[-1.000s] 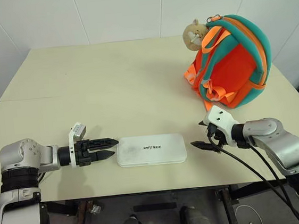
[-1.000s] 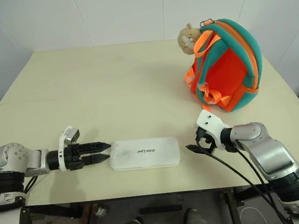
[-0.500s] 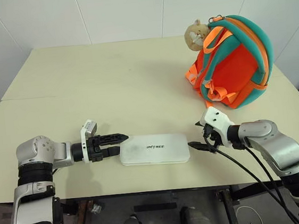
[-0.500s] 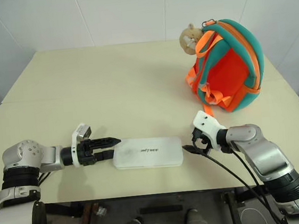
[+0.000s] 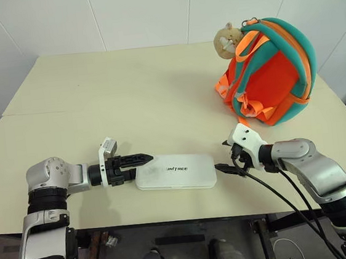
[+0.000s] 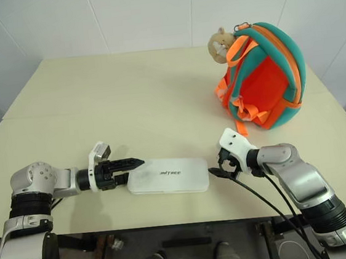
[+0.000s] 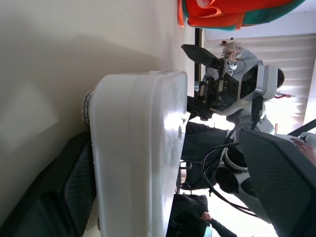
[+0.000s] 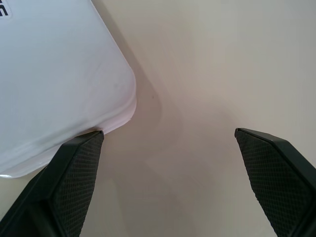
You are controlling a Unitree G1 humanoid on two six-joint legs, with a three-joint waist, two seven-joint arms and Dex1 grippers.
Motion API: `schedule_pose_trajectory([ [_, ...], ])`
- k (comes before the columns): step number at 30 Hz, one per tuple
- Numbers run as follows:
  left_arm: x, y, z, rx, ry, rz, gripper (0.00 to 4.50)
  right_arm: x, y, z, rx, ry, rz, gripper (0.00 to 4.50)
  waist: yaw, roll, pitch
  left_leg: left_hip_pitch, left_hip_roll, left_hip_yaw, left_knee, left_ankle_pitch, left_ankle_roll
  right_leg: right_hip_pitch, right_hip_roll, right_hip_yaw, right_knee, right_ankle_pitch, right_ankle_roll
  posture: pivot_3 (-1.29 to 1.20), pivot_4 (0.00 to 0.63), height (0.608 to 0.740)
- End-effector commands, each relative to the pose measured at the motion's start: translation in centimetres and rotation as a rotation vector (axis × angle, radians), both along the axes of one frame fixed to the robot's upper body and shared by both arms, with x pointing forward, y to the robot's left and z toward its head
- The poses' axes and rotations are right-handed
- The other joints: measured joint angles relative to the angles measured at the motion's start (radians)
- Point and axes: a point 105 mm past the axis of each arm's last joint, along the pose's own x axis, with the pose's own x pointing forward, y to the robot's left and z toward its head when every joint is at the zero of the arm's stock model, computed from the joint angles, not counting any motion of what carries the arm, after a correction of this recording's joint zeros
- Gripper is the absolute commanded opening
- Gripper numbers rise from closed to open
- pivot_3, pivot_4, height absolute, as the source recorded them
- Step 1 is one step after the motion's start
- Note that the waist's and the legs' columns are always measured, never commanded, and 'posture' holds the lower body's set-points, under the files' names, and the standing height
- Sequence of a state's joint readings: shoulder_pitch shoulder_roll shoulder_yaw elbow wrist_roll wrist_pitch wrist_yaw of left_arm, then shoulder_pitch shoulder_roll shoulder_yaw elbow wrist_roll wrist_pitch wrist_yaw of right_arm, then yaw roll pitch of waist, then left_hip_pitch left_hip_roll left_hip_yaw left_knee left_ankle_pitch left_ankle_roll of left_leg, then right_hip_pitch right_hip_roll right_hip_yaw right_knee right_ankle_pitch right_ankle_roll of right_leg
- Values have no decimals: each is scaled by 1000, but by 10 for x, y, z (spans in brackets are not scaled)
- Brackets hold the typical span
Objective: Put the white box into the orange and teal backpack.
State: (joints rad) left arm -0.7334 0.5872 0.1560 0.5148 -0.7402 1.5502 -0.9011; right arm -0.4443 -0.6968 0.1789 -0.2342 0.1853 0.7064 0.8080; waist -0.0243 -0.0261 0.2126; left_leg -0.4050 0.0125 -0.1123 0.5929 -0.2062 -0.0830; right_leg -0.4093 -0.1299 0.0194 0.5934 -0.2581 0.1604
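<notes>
white box (image 5: 175,172) flat on table (image 5: 127,103), well short of orange and teal backpack (image 5: 269,70) | left gripper (image 5: 141,164) has closed in, fingers apart astride its end | right gripper (image 5: 225,156) spread at opposite corner | pickup imminent, likely

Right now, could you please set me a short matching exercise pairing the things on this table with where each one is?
Things:
1. flat white rectangular box
2. rounded orange and teal backpack
3. left claw
4. right claw

Places:
A. standing at the table's far right
B. at the box's left end
C. lying flat near the table's front edge, between the two claws
D. open at the box's right end

Pairs: 1-C, 2-A, 3-B, 4-D
</notes>
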Motion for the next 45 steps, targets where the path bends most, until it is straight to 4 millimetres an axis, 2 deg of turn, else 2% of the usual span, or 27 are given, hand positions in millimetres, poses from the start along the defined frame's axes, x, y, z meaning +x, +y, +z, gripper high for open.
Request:
schedule_pose_trajectory([
  [1,-2,-6,-10,50,-2,-28,3515,-1,4,13,1,-50,17,4500,0,0,0,0,0,0,0,0,0,0,0,0,0,0,0,0,150,740],
  [7,-7,-7,-17,83,-18,-57,1740,-1,0,14,-6,-52,9,4500,0,0,0,0,0,0,0,0,0,0,0,0,-1,0,0,0,150,740],
  [10,-6,-5,-17,93,-30,-60,1359,0,-1,16,-9,-56,4,4500,1,0,0,0,0,0,0,0,0,0,0,0,-2,0,0,0,150,740],
  [15,-5,-3,-16,98,-63,-53,1352,1,-4,18,-11,-65,-4,4500,0,0,0,0,0,0,0,0,0,0,0,0,-2,0,0,0,150,740],
  [23,-3,0,-4,49,-131,-49,1352,7,-14,25,1,-95,-55,4500,-1,0,0,0,0,0,0,0,0,0,0,0,-2,0,0,0,150,740],
  [33,-9,14,-20,283,-154,-129,1351,8,-15,24,5,-95,-64,4500,-4,0,0,0,1,1,0,0,0,0,0,0,-2,0,-1,0,150,740],
  [38,-10,18,-24,354,-166,-162,1351,9,-16,25,10,-102,-78,4500,-3,-1,-1,0,1,1,0,0,0,0,0,0,-3,-5,-10,0,150,740],
  [45,-2,17,8,209,-237,-90,1350,22,-36,43,71,-192,-210,4500,-5,-1,-1,0,1,1,0,0,0,0,0,0,-3,-4,-11,0,150,740],
])
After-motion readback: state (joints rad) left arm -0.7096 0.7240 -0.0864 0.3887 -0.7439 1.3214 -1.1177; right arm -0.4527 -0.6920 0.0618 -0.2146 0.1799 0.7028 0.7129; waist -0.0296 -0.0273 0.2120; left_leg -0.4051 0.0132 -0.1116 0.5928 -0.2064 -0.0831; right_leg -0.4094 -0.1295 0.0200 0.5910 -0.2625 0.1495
